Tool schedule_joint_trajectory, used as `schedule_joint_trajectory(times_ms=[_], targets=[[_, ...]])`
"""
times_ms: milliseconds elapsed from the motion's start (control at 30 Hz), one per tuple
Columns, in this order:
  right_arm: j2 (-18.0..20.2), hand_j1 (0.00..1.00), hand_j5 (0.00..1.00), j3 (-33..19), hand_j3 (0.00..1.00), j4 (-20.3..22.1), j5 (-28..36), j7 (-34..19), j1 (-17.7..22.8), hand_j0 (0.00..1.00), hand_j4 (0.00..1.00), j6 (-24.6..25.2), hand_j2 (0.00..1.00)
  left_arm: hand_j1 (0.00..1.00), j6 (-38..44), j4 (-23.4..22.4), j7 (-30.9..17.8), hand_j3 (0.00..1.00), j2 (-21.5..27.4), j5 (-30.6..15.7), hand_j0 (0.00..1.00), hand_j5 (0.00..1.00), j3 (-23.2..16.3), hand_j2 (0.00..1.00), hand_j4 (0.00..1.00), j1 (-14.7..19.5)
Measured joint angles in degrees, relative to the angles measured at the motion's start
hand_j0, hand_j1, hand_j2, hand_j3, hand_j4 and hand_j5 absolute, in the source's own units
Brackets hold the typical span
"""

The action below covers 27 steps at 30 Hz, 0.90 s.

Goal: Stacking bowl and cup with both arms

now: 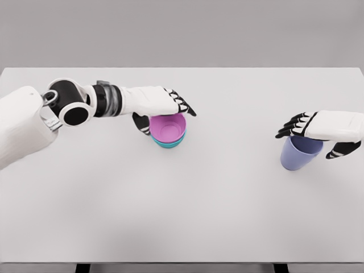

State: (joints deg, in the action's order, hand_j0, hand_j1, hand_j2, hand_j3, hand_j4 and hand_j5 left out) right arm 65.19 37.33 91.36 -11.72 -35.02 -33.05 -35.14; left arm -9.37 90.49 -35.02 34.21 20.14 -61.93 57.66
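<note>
Spanning grey surroundings, white table (187,216)

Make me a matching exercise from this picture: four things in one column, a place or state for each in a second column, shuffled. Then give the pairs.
Things
1. pink bowl
2. teal bowl
3. purple cup
4. left hand

Places or states
A. under the right hand, on the table's right side
B. at the pink bowl's rim
C. nested in another bowl
D. at the bottom of the stack

Pairs: 1-C, 2-D, 3-A, 4-B
</note>
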Motion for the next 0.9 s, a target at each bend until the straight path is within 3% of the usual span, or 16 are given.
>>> schedule_joint_trajectory(times_ms=[100, 167, 267, 433, 500, 567, 633, 733, 900], targets=[[-0.3, 1.0, 1.0, 0.1, 1.0, -0.2, -0.1, 0.0, 0.0, 1.0, 1.0, 0.0, 1.0, 1.0, -4.4, 2.3, 0.0, 1.0, 3.4, -4.3, 1.0, 1.0, 2.9, 1.0, 1.0, -0.1], [-0.6, 1.0, 1.0, 0.4, 1.0, -0.4, -0.2, 0.0, -0.1, 1.0, 1.0, 0.0, 1.0, 1.0, -10.9, 3.6, 0.0, 1.0, 7.2, -9.6, 1.0, 1.0, 5.6, 1.0, 1.0, -0.6], [-1.0, 1.0, 1.0, 1.0, 1.0, -0.8, -0.7, 0.0, -0.1, 1.0, 1.0, 0.0, 1.0, 1.0, -20.0, 4.7, 0.0, 1.0, 14.1, -23.0, 1.0, 1.0, 8.0, 1.0, 1.0, -1.9], [-1.4, 1.0, 1.0, 1.6, 1.0, -1.0, -1.0, 0.0, -0.3, 1.0, 1.0, 0.0, 1.0, 1.0, -24.7, 5.3, 0.0, 1.0, 22.2, -44.7, 1.0, 1.0, 9.4, 1.0, 1.0, -9.2], [-1.6, 0.89, 0.89, 1.7, 0.89, -1.0, -1.1, 0.0, -0.5, 0.89, 0.89, 0.0, 0.89, 1.0, -25.2, 5.4, 0.0, 1.0, 25.3, -50.0, 1.0, 1.0, 9.6, 1.0, 1.0, -11.3], [-1.7, 0.71, 0.71, 1.8, 0.71, -1.0, -1.1, 0.0, -0.5, 0.71, 0.71, 0.0, 0.71, 1.0, -25.5, 5.2, 0.0, 1.0, 27.8, -52.8, 1.0, 1.0, 9.9, 1.0, 1.0, -11.8], [-1.7, 0.62, 0.62, 1.9, 0.62, -1.0, -1.1, 0.0, -0.5, 0.62, 0.62, 0.0, 0.62, 1.0, -25.6, 5.2, 0.0, 1.0, 30.5, -54.2, 1.0, 1.0, 10.1, 1.0, 1.0, -11.9], [-1.8, 0.57, 0.57, 2.1, 0.57, -0.9, -1.5, -0.2, -0.5, 0.57, 0.57, -0.1, 0.57, 1.0, -25.7, 5.1, 0.0, 1.0, 32.5, -55.1, 1.0, 1.0, 10.2, 1.0, 1.0, -12.8], [-2.7, 0.57, 0.57, 2.2, 0.57, -1.0, -1.2, 0.0, -1.8, 0.57, 0.57, 0.0, 0.57, 1.0, -25.8, 5.0, 0.0, 1.0, 33.4, -55.6, 1.0, 1.0, 10.3, 1.0, 1.0, -13.0]])
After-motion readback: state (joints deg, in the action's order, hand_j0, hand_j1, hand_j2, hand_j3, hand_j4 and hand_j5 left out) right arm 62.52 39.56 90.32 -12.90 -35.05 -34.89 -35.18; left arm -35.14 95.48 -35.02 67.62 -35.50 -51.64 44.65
